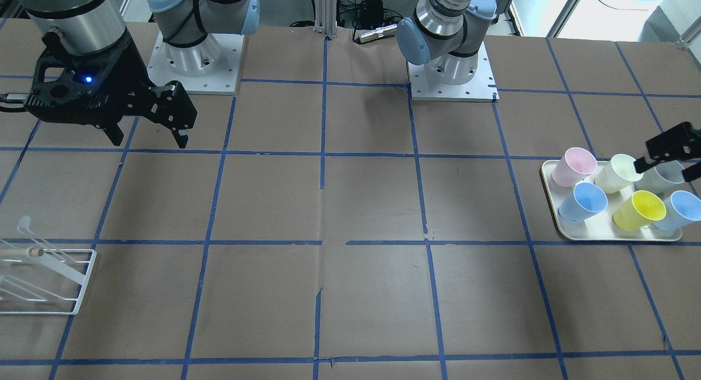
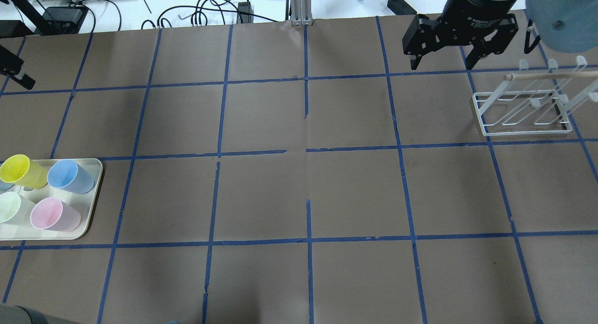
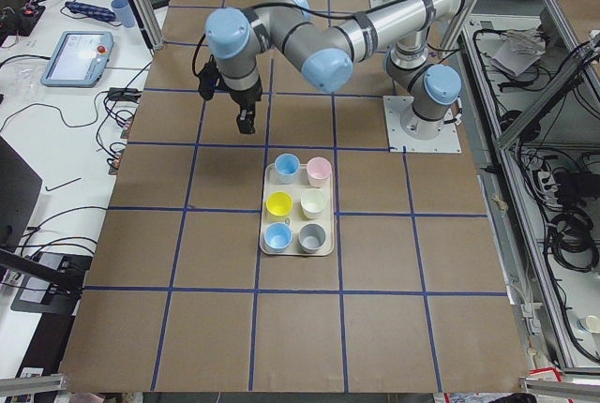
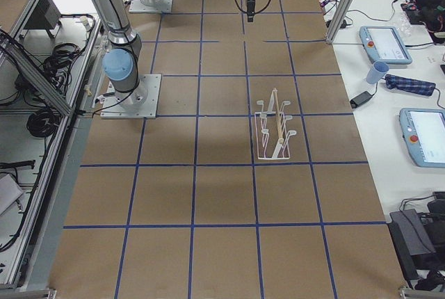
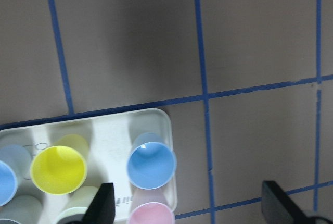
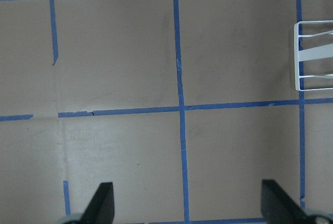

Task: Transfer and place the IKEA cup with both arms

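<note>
Several cups stand in a cream tray (image 1: 619, 236) at my left end of the table. Two are blue and near alike: one (image 1: 583, 202) beside the pink cup (image 1: 574, 166), one (image 1: 682, 209) beside the grey cup (image 1: 665, 174). I cannot tell which is the pale IKEA cup. My left gripper (image 1: 665, 162) hangs open and empty high near the tray's pink-cup side. In the left wrist view its fingers (image 5: 104, 203) frame a blue cup (image 5: 151, 164) below. My right gripper (image 1: 148, 136) is open and empty, high above bare table at the far end.
A white wire rack (image 1: 44, 281) with a wooden rod stands at my right end, also in the overhead view (image 2: 523, 114). A yellow cup (image 1: 639, 210) and a pale green cup (image 1: 619, 173) share the tray. Blue tape lines grid the brown table.
</note>
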`<state>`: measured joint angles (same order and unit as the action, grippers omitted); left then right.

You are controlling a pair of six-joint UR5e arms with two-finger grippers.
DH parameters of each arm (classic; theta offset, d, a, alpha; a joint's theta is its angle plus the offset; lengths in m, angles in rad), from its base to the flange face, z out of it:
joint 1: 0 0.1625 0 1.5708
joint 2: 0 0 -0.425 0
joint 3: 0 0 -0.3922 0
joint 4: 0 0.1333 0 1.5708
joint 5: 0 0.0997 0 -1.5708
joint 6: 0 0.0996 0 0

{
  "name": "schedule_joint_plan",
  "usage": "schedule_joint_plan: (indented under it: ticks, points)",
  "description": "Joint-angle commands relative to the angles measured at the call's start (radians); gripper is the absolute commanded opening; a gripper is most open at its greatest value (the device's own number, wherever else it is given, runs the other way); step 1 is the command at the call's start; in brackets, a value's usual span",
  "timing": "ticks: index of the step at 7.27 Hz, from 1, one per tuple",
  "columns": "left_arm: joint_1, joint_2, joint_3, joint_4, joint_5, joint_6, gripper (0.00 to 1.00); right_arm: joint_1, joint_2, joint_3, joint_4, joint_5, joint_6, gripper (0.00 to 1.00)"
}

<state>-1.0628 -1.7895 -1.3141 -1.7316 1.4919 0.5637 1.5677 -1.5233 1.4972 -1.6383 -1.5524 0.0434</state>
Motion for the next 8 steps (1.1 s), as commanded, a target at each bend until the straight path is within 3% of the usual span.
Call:
schedule_joint_plan:
  ticks: [1, 4, 6, 8]
  points:
    - [-0.164, 0.12, -0.1, 0.0, 0.018, -0.257, 1.0, 0.0, 0.0, 0.0, 0.0, 0.0, -0.002, 1.0]
    - [-0.395, 0.186, -0.132, 0.027, 0.018, -0.473, 1.0, 0.0, 0.002, 0.0, 0.0, 0.0, -0.005, 1.0]
    - [-0.462, 0.199, -0.137, 0.072, 0.019, -0.464, 1.0, 0.0, 0.0, 0.0, 0.0, 0.0, -0.007, 1.0]
    - [-0.47, 0.2, -0.134, 0.086, 0.1, -0.432, 1.0, 0.0, -0.002, 0.0, 0.0, 0.0, -0.008, 1.0]
